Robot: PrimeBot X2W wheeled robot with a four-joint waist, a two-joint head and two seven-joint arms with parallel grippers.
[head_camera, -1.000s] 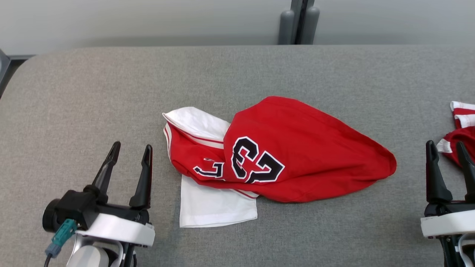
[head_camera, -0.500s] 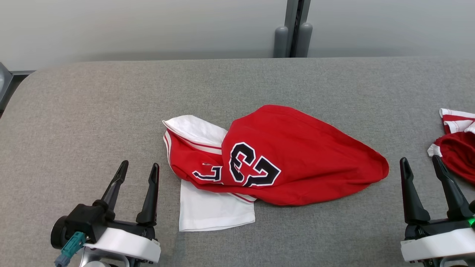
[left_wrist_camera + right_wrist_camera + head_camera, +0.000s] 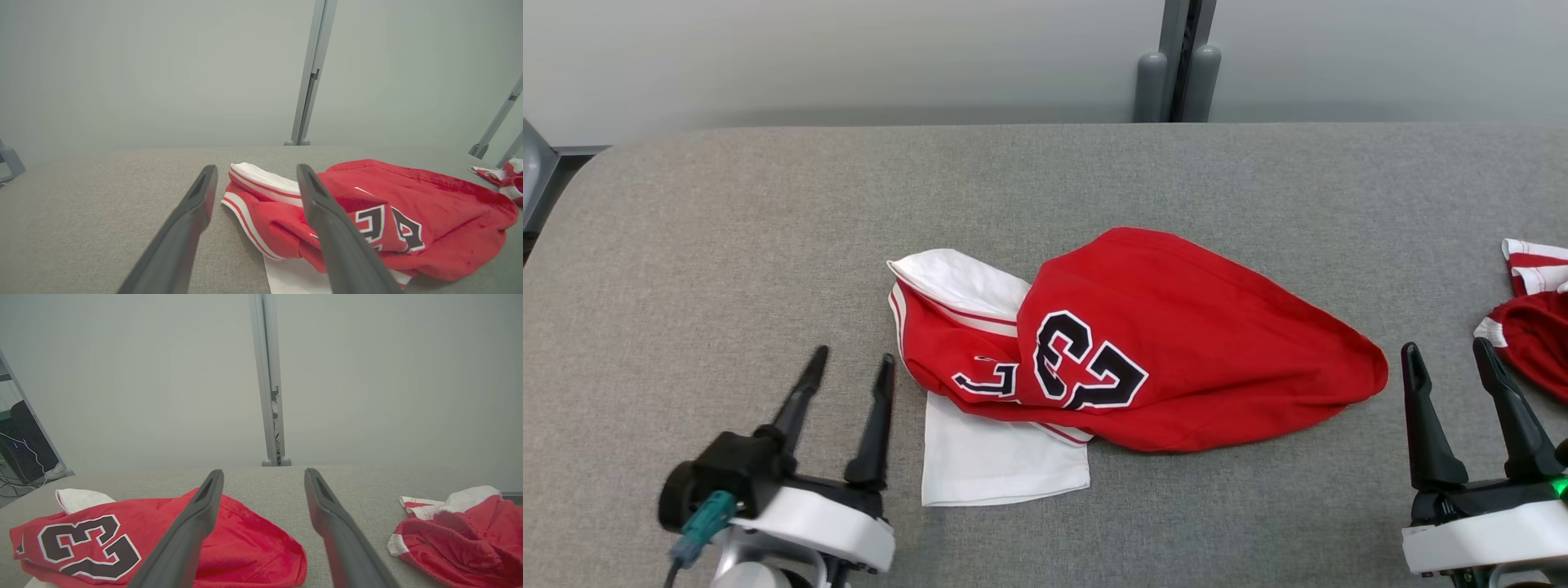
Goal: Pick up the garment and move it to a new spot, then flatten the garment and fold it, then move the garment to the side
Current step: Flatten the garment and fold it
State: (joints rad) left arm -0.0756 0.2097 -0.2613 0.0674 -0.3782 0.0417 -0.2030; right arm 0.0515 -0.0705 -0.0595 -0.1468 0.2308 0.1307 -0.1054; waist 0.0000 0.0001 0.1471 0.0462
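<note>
A crumpled red garment [image 3: 1176, 343] with white sleeves and a black "23" lies in the middle of the grey table [image 3: 768, 212]; one white sleeve [image 3: 1001, 457] sticks out toward the front. It shows in the left wrist view as the garment [image 3: 408, 204] and in the right wrist view as the garment [image 3: 229, 547]. My left gripper [image 3: 849, 367] stands open just left of the garment's left edge, holding nothing. My right gripper [image 3: 1450, 359] stands open just right of the garment's right tip, also holding nothing. Left gripper [image 3: 255, 175] and right gripper [image 3: 263, 479] both have their jaws wide apart.
A second red and white garment [image 3: 1531, 318] lies bunched at the table's right edge, also in the right wrist view [image 3: 457, 526]. A grey post [image 3: 1176, 65] stands behind the table against a pale wall. The table's left corner is rounded.
The head camera has shifted a little. My left gripper has moved right and slightly forward, closer to the garment's left edge. The right gripper has come inward and slightly up.
</note>
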